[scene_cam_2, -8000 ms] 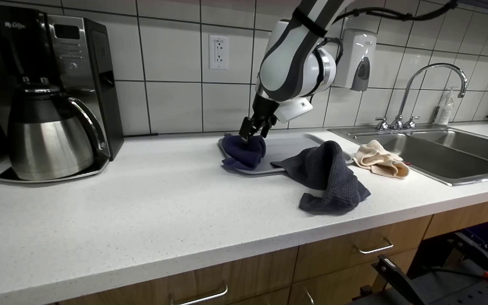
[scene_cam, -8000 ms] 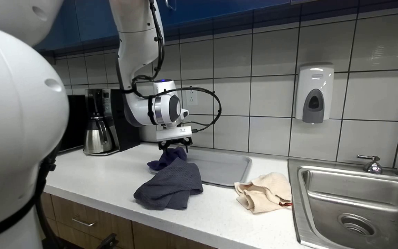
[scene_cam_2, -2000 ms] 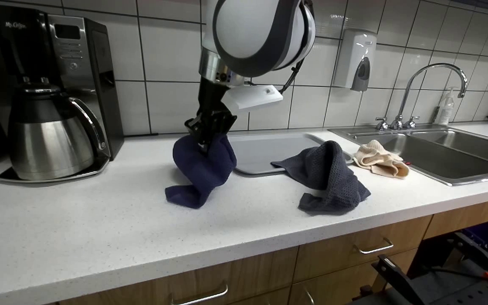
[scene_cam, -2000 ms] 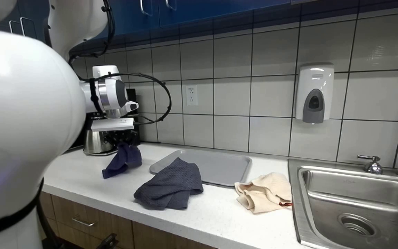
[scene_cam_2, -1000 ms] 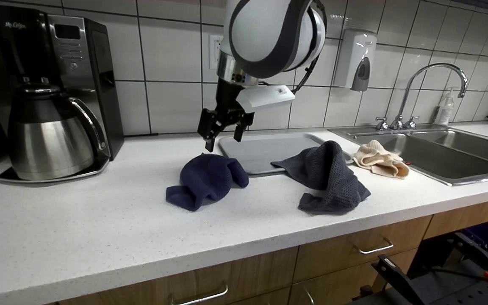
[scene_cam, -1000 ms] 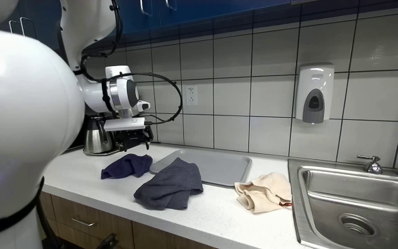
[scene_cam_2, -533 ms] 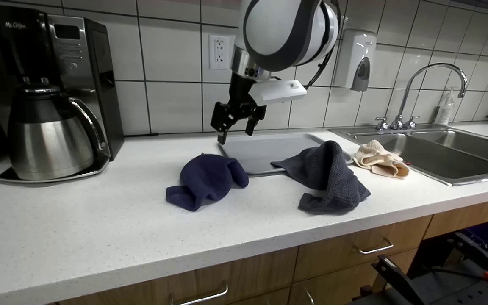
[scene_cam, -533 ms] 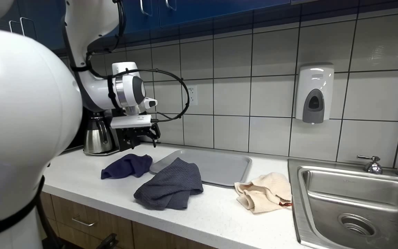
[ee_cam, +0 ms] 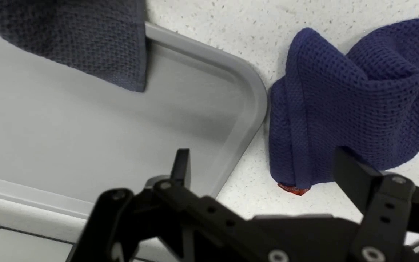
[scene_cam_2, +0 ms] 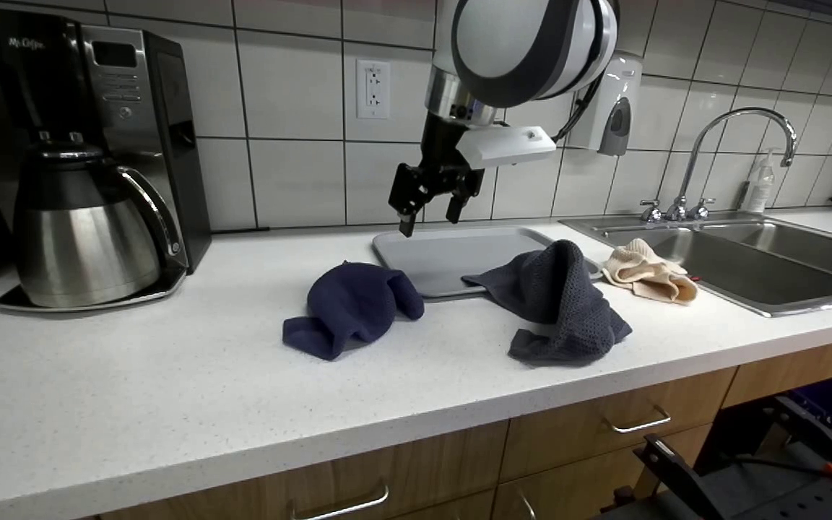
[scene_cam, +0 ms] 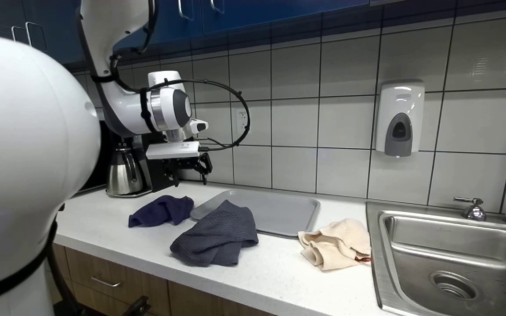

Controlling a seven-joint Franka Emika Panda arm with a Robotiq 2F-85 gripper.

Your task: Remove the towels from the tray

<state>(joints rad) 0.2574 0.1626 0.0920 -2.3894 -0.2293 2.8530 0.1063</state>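
The navy blue towel [scene_cam: 161, 211] [scene_cam_2: 354, 307] lies crumpled on the counter beside the tray's end; in the wrist view the towel [ee_cam: 344, 109] is close to the rim. The grey tray [scene_cam: 283, 210] [scene_cam_2: 445, 256] [ee_cam: 122, 123] lies flat by the wall. The dark grey towel [scene_cam: 220, 235] [scene_cam_2: 568, 310] lies mostly on the counter, one corner over the tray's front edge, also in the wrist view [ee_cam: 86, 40]. The cream towel [scene_cam: 338, 245] [scene_cam_2: 647, 273] lies between tray and sink, outside the wrist view. My gripper [scene_cam: 190, 183] [scene_cam_2: 430, 220] [ee_cam: 262, 150] is open and empty above the tray's end.
A coffee maker with a steel carafe [scene_cam: 123, 173] [scene_cam_2: 87, 231] stands at the counter's far end. The steel sink [scene_cam: 378, 263] [scene_cam_2: 770, 303] is on the opposite side. A soap dispenser [scene_cam: 400, 118] hangs on the tiled wall [scene_cam: 297, 118]. Blue cabinets [scene_cam: 270, 15] are overhead.
The navy towel went from the tray to the counter in my gripper. The gripper then opened and let it go. Since then it has risen and moved back towards the tray.
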